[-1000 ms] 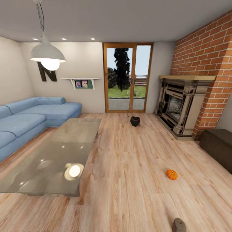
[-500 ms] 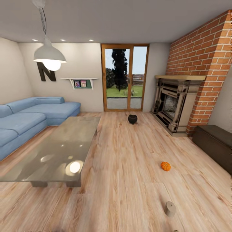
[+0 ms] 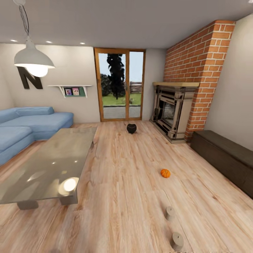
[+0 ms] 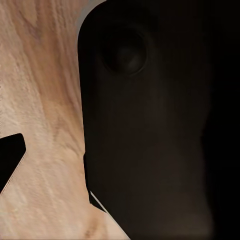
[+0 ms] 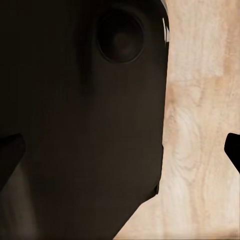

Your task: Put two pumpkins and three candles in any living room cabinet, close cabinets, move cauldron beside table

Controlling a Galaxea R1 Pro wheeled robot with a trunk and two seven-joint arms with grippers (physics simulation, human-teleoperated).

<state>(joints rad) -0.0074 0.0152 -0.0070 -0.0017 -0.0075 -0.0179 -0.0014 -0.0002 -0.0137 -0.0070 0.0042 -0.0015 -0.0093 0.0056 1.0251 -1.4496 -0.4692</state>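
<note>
pumpkin (image 3: 165,173) on floor, ahead and right, so right arm nearer; two candles (image 3: 170,213) closer in; cabinet (image 3: 225,158) along right wall; cauldron (image 3: 131,128) far back; tool state, can't tell

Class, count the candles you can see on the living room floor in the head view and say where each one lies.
2. One candle stands on the wooden floor nearer than the pumpkin; the other candle stands closer still, near the picture's bottom edge. A third may be out of view.

One pumpkin (image 3: 165,173), two candles (image 3: 170,213) (image 3: 177,241), one cauldron (image 3: 131,128), one table (image 3: 42,168), one cabinet (image 3: 225,154).
</note>
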